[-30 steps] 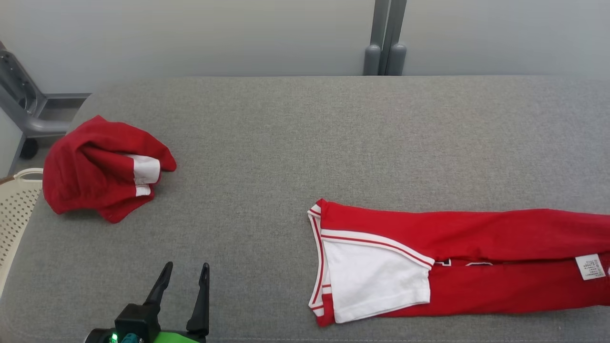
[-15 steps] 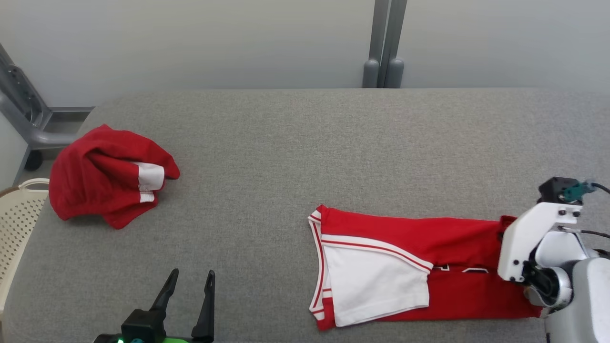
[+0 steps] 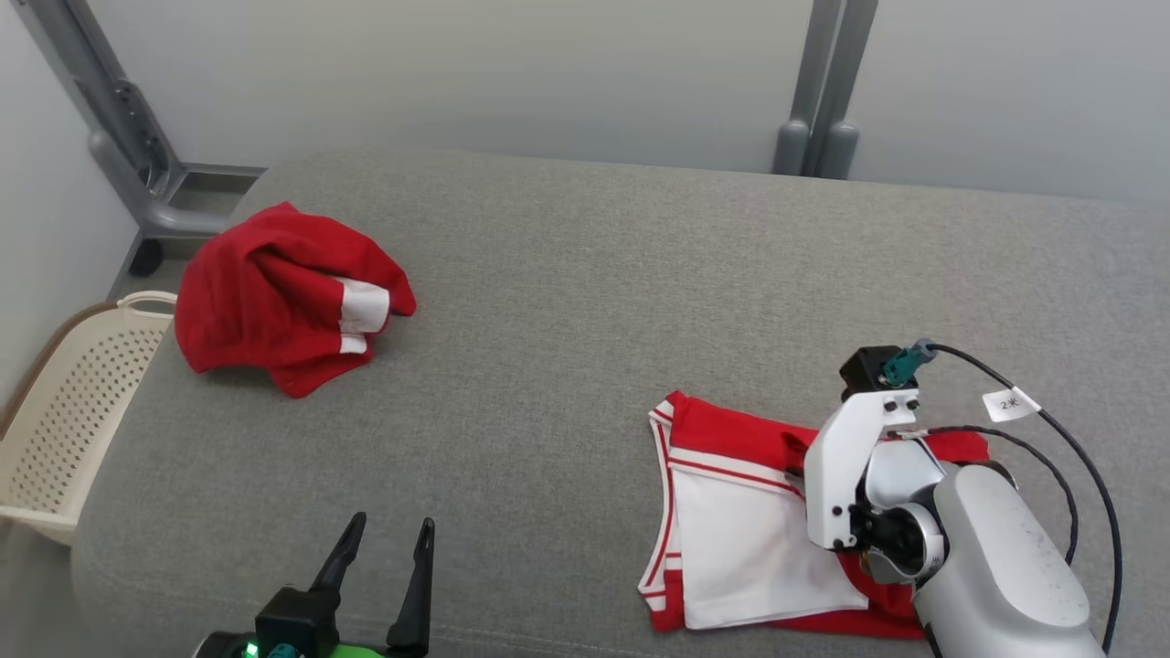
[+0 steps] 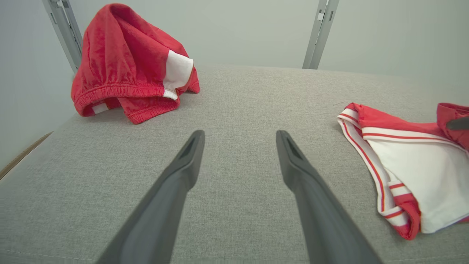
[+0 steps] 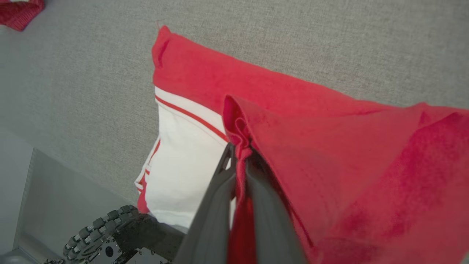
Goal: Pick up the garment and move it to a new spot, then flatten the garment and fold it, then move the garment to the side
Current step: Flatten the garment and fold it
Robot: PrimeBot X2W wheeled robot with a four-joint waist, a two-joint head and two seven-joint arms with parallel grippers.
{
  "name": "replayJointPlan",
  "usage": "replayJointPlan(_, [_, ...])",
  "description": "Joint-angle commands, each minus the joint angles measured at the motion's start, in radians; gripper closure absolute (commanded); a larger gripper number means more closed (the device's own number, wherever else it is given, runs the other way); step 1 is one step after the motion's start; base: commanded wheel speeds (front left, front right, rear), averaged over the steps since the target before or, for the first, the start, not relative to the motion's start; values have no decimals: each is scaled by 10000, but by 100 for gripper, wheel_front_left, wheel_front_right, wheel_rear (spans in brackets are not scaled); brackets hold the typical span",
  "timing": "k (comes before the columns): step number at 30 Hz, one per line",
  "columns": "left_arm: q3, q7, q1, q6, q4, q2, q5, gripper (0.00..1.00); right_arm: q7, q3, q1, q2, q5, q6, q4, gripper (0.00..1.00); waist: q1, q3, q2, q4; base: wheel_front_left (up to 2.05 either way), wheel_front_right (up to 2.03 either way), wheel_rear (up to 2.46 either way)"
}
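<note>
The garment (image 3: 731,521), red with a white panel and red-white trim, lies on the near right of the grey padded table (image 3: 585,292). My right gripper (image 5: 240,154) is shut on a bunched red edge of it and holds that end lifted over the rest of the cloth. The right arm (image 3: 859,475) in the head view covers the garment's right part. The left wrist view has the garment (image 4: 414,161) at its right. My left gripper (image 3: 391,523) stands open over bare table at the near left, well apart from the cloth, its fingers (image 4: 183,172) with nothing between them.
A second, crumpled red garment (image 3: 274,302) sits at the far left of the table. A cream perforated basket (image 3: 55,402) stands beside the table's left edge. Grey metal posts (image 3: 823,100) rise behind the table against the wall.
The head camera has shifted. My right arm came into view and carried the garment's right end leftward over itself, so the cloth spans less of the table. The left gripper stayed open.
</note>
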Motion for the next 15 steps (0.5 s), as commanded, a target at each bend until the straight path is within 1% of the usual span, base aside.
replayJointPlan(1, [-39,0,-147,-18,46,50,-35,0,-112,215,-194,-9,213,-4,225,100,0,27,-1,383,0,0,0])
replayJointPlan(8, [-185,0,-196,-18,115,16,-82,0,-443,898,-521,-6,537,-3,1071,100,0,103,-1,872,0,0,0])
replayJointPlan(15, [-181,0,-242,-19,144,-24,-109,0,-695,1295,-691,-13,829,-3,1549,100,0,163,-1,1059,0,0,0])
